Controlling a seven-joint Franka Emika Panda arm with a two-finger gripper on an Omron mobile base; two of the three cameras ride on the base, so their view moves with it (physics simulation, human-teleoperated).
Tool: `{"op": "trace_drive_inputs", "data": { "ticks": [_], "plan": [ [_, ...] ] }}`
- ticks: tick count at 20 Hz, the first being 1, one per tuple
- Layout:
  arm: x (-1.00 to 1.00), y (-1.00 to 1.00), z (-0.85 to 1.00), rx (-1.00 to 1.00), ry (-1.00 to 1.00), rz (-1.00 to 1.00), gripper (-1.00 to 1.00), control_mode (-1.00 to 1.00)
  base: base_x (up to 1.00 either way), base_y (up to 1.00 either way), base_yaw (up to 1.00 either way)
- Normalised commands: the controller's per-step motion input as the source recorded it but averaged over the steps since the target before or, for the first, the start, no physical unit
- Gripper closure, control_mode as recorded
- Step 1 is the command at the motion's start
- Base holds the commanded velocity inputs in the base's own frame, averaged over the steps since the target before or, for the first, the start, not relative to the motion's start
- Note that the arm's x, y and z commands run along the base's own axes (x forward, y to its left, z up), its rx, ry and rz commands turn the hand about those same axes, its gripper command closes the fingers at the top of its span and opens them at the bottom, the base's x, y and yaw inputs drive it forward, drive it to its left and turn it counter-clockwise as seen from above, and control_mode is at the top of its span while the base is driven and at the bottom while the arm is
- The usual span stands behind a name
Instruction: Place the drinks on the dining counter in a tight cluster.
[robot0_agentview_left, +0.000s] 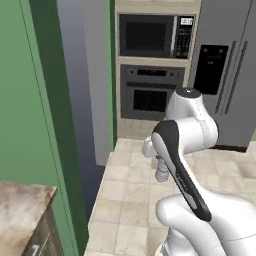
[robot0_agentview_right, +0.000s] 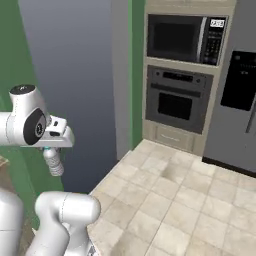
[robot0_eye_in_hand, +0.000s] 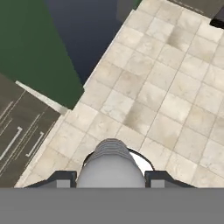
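Grip: our gripper (robot0_eye_in_hand: 111, 178) is closed around the water bottle (robot0_agentview_right: 52, 161), one finger on each side.
Bottle place: it hangs upright under the hand, above the floor (robot0_agentview_right: 170, 200).
Carry: we should keep it vertical until the counter (robot0_agentview_left: 20, 205).
Material: clear ribbed plastic, round; floor of beige tiles.

Kitchen, microwave (robot0_agentview_left: 155, 35), wall oven (robot0_agentview_left: 151, 92), fridge (robot0_agentview_left: 225, 70)
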Motion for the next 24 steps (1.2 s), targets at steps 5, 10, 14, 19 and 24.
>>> {"op": "trace_drive_inputs", "data": {
  "ticks": [5, 10, 14, 19, 24],
  "plan": [
    [0.00, 0.00, 0.00, 0.00, 0.00, 0.00, 1.00, 1.00, 0.00, 0.00, -0.95],
    [0.00, 0.00, 0.00, 0.00, 0.00, 0.00, 1.00, 1.00, 0.06, 0.00, -0.86],
    [0.00, 0.00, 0.00, 0.00, 0.00, 0.00, 1.00, 1.00, 0.27, 0.02, -0.79],
    [0.00, 0.00, 0.00, 0.00, 0.00, 0.00, 1.00, 1.00, 0.94, 0.70, -0.40],
    [0.00, 0.00, 0.00, 0.00, 0.00, 0.00, 1.00, 1.00, 1.00, 0.78, -0.40]
  ]
}}
